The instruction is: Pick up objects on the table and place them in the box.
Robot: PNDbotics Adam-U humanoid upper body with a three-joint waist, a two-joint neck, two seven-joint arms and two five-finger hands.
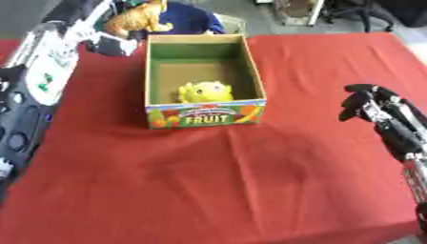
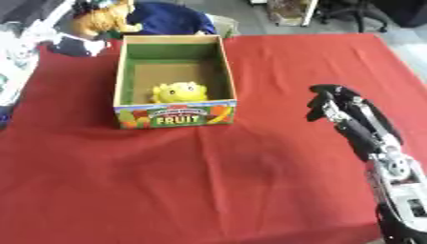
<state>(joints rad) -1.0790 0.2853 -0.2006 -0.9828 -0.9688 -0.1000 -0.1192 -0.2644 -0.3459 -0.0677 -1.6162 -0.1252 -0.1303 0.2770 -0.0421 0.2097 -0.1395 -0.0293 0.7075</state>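
1. I am seeing my left hand raised at the far left, just beyond the far left corner of the box. Its fingers are curling round an orange plush toy, grasping it above the tabletop.
2. The box, an open cardboard one with "FRUIT" printed on its near wall, is sitting just in front of and to the right of that hand.
3. A yellow plush toy is lying inside the box, against the near wall.
4. My right hand is hovering over the red tabletop, well to the right of the box, with its fingers curled downward and holding nothing.
5. A blue object is lying just behind the box, right beside my left hand.
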